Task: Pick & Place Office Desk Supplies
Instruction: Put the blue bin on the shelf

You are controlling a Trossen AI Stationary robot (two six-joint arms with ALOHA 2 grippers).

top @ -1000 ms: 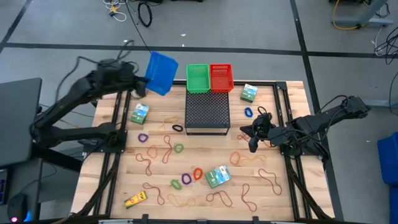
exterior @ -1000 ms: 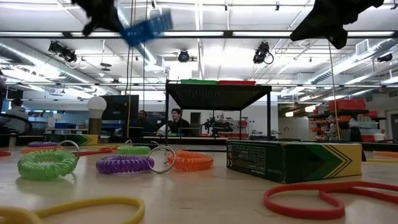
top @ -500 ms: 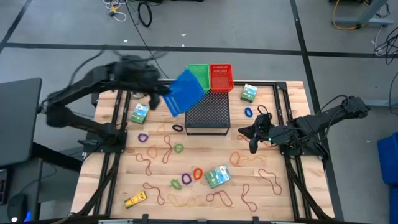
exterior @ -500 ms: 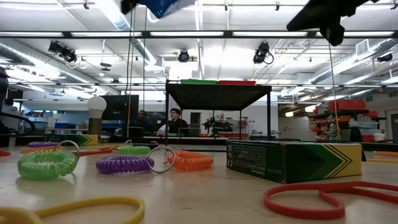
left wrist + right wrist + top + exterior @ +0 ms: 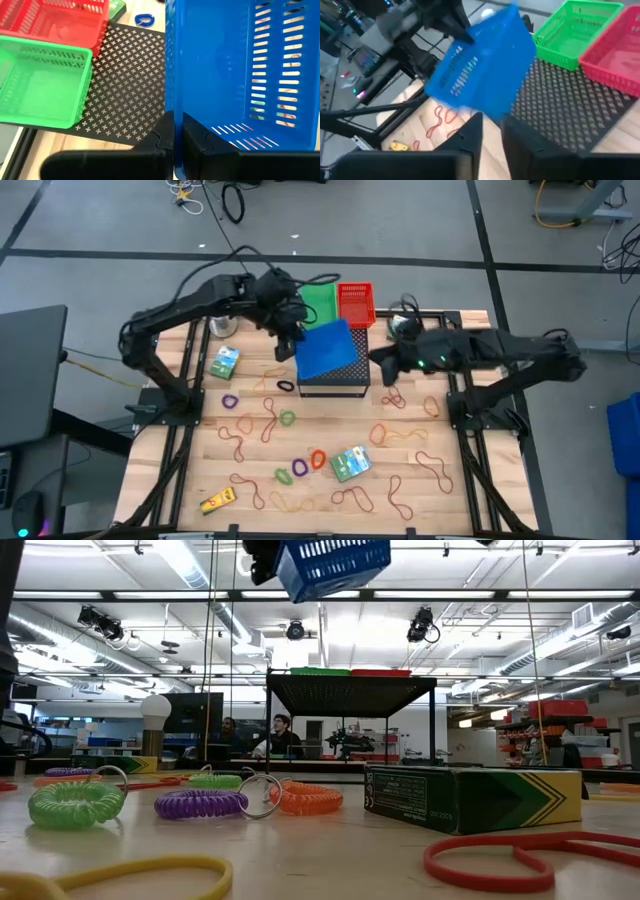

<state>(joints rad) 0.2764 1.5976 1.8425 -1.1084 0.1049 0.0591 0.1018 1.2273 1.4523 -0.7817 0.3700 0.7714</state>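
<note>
Rubber bands (image 5: 262, 420) await as our left claw (image 5: 287, 338), pinching a blue basket (image 5: 326, 350) above the black mesh box (image 5: 335, 370), risks collision with our narrowly parted right claw (image 5: 382, 366).

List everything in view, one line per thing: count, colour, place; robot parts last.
blue basket: one, held in the air above the black mesh box's front left
green basket: one, on the mesh box's far side
red basket: one, beside the green one
black mesh box: one, table's far centre
green printed boxes: three seen, spread over the table
coiled rings: several, mixed colours, table's middle and near part
rubber bands: many, red-brown, scattered
yellow item: one, near left corner
left gripper: shut on the blue basket's wall
right gripper: beside the mesh box's right
</note>
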